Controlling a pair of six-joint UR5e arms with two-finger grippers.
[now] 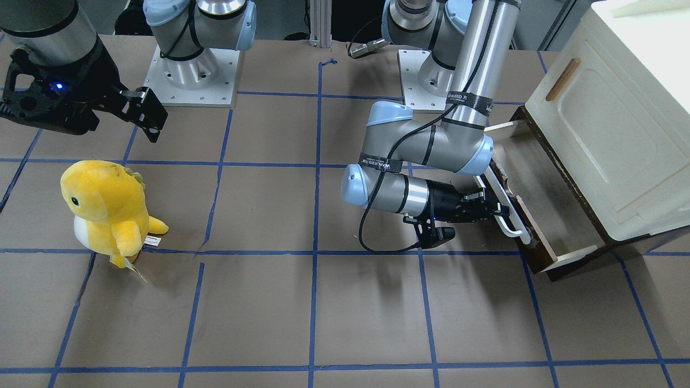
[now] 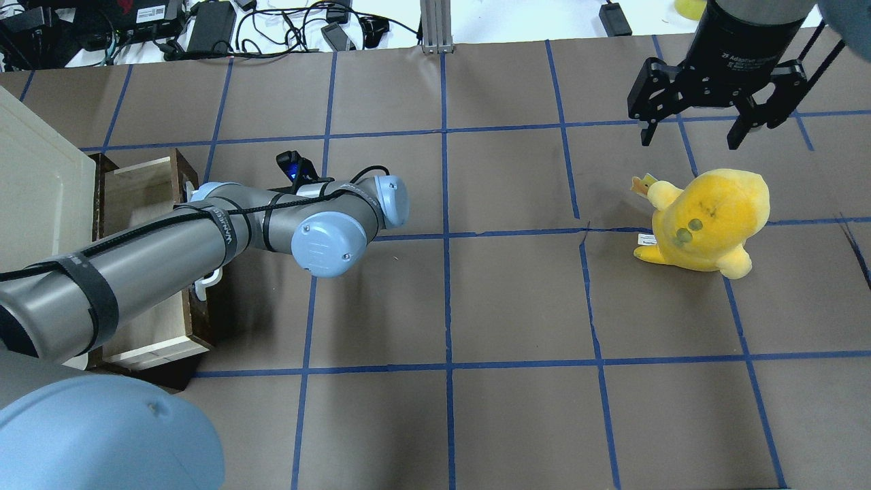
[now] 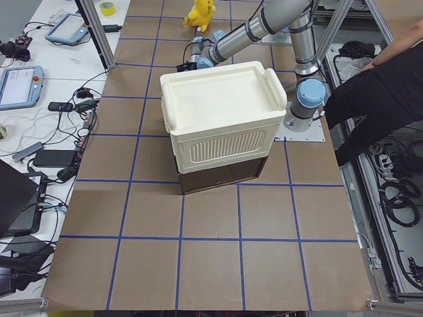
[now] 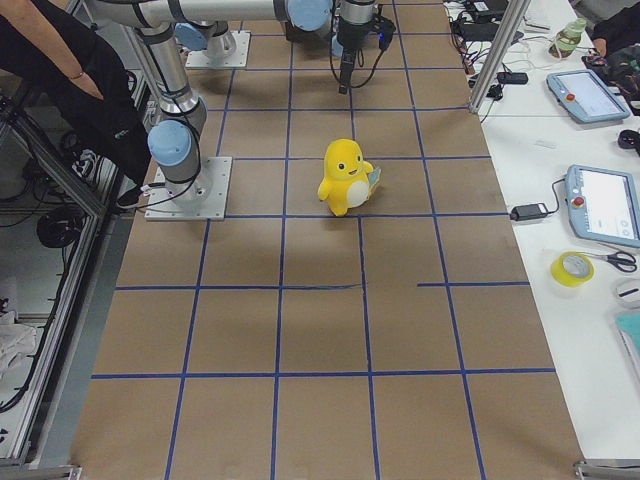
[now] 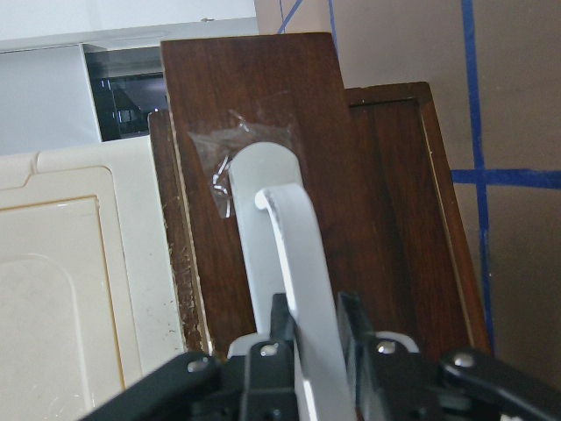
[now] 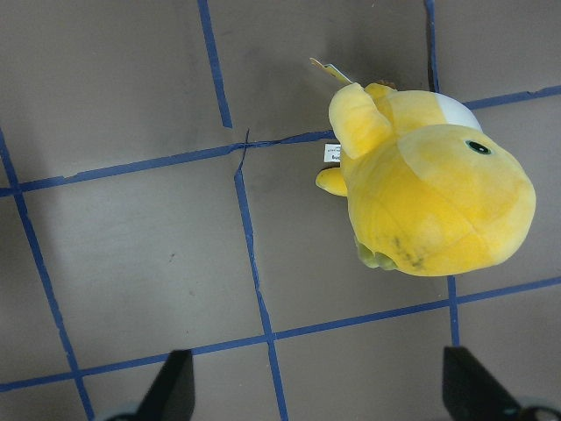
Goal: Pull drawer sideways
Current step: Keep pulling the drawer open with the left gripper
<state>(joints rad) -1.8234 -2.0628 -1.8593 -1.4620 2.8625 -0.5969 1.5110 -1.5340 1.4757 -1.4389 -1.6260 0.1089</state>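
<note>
Left gripper (image 5: 308, 331) sat clamped tight on the white handle (image 5: 294, 254) of the drawer (image 1: 533, 183), partly out from under the cream cabinet (image 1: 604, 134); a good pull needed a straight, level draw, no twisting.

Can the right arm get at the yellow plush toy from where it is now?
Probably yes: the right claw hangs open, raised, close beside the yellow plush toy, and nothing stands between them.
</note>
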